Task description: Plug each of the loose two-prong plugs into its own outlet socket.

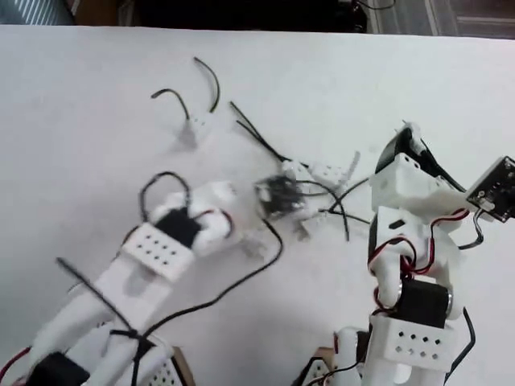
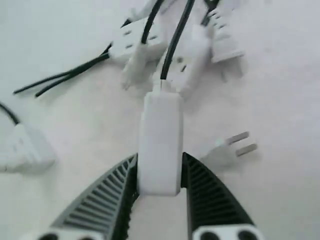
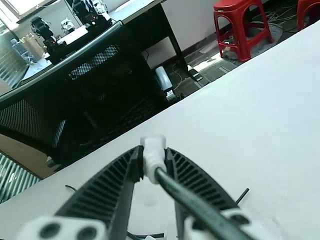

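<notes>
At table centre, left gripper [image 2: 160, 160] clamps white rectangular socket block [image 2: 160, 135] on black cord. Right gripper [image 3: 152, 152], at 3 o'clock, pinches small white cord end [image 3: 153, 146], likely plug, aloft. White two-prong loose plug [image 2: 232, 147] lies near block, unmated. Judgement: early stage, no insertion visible.

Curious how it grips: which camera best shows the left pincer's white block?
Left wrist view: the white rectangular plastic block sits central, clamped in the left pincer. The high view barely separates it from the white arm; the right wrist view faces away.
</notes>
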